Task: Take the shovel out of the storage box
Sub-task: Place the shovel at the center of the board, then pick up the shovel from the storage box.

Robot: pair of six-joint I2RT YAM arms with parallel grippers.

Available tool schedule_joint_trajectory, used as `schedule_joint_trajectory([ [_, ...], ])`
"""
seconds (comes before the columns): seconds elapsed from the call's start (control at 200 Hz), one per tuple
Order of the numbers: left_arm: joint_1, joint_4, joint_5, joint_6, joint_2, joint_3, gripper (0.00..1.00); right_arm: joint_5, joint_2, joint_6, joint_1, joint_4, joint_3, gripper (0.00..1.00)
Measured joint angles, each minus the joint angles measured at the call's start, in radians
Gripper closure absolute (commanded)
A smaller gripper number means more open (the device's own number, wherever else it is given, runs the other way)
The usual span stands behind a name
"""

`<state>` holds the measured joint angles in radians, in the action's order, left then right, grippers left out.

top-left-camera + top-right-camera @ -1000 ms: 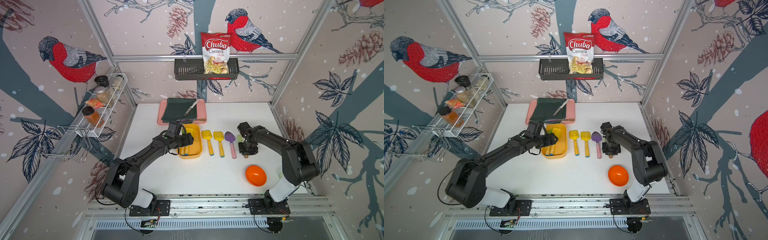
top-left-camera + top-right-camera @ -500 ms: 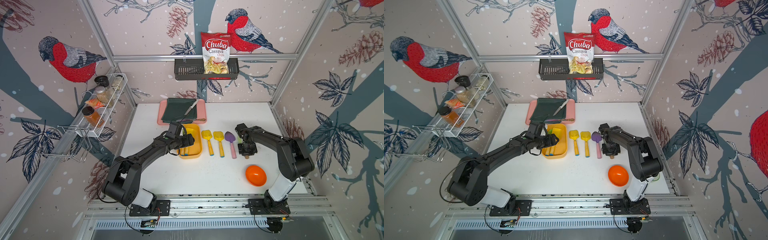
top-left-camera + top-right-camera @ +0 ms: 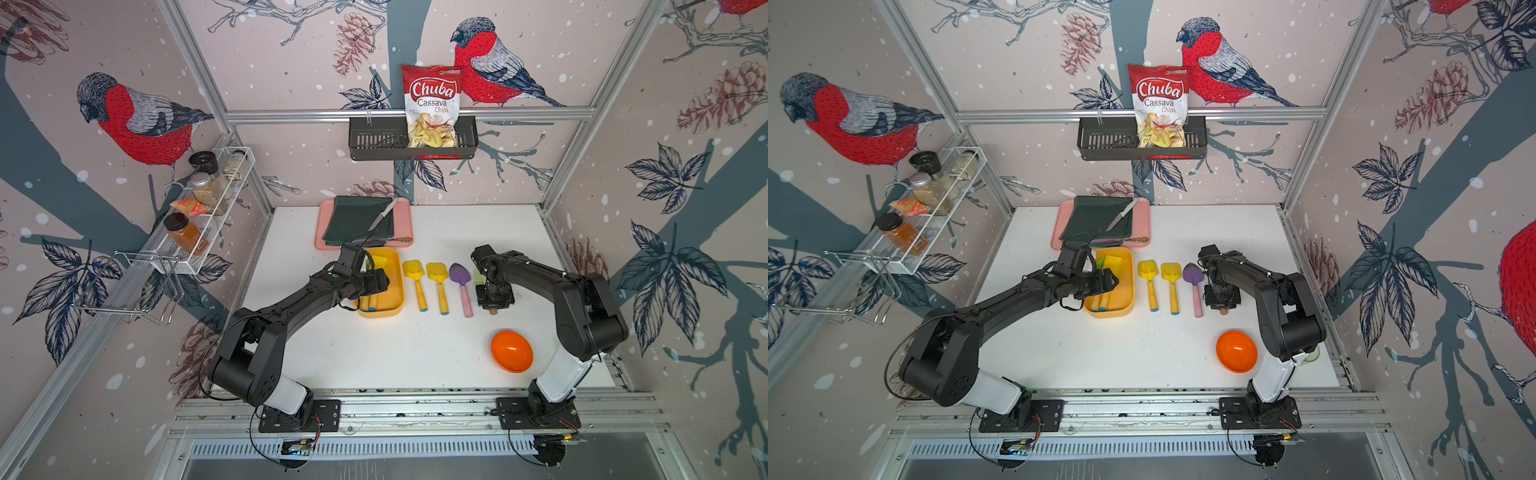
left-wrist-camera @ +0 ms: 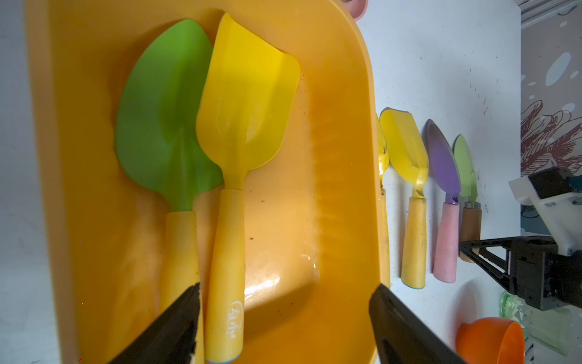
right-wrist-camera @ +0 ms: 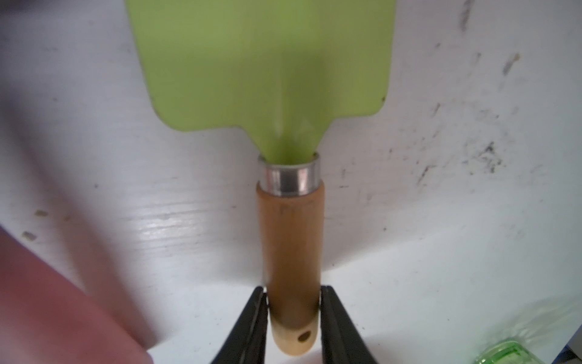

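Observation:
The storage box point(image 3: 395, 287) point(image 3: 1126, 286) point(image 4: 315, 157) is a yellow-orange tub left of the table's middle. Inside lie a yellow shovel point(image 4: 245, 110) and a green-bladed shovel point(image 4: 157, 126). My left gripper point(image 3: 380, 282) point(image 3: 1111, 280) point(image 4: 288, 288) hangs open over the box, with the yellow shovel's handle just inside one finger. On the table to the right, my right gripper point(image 3: 493, 305) point(image 3: 1223, 305) point(image 5: 293, 290) stands shut on the wooden handle of a light-green shovel point(image 5: 267, 63) point(image 4: 464, 164), which lies flat on the white surface.
Two yellow shovels point(image 3: 415, 274) point(image 3: 436, 274) and a purple one with a pink handle point(image 3: 460, 276) lie in a row between box and right gripper. An orange bowl point(image 3: 512, 351) sits at the front right. A pink tray point(image 3: 405, 220) with cloth and knife lies behind the box.
The right arm's elbow has shifted a little while its gripper stays low at the wooden-handled shovel. The left gripper sinks slowly over the box.

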<state>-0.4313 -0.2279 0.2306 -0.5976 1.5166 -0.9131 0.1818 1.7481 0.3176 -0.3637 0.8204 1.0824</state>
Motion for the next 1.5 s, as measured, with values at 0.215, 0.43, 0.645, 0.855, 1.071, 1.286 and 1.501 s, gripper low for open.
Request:
schedule_joint_trajectory([
  [0.215, -0.036, -0.084, -0.091, 0.032, 0.08, -0.089, 0.25, -0.021, -0.077, 0.005, -0.024, 0.027, 0.019, 0.6],
  [0.43, -0.058, -0.16, -0.187, 0.075, 0.187, -0.196, 0.33, -0.025, -0.171, 0.026, -0.043, 0.074, 0.047, 0.59],
  [0.645, -0.079, -0.204, -0.247, 0.099, 0.296, -0.272, 0.34, -0.03, -0.255, 0.034, -0.047, 0.082, 0.064, 0.6],
  [0.855, -0.088, -0.227, -0.292, 0.1, 0.369, -0.303, 0.41, -0.038, -0.307, 0.05, -0.048, 0.073, 0.063, 0.6],
  [1.071, -0.089, -0.224, -0.323, 0.102, 0.394, -0.304, 0.58, -0.056, -0.329, 0.051, -0.052, 0.05, 0.062, 0.6],
  [1.286, -0.091, -0.222, -0.325, 0.112, 0.403, -0.321, 0.95, -0.082, -0.328, 0.051, -0.075, 0.04, 0.062, 0.6],
  [1.501, -0.092, -0.223, -0.275, 0.107, 0.315, -0.302, 1.0, -0.161, -0.355, 0.051, -0.081, -0.025, 0.063, 0.59],
])
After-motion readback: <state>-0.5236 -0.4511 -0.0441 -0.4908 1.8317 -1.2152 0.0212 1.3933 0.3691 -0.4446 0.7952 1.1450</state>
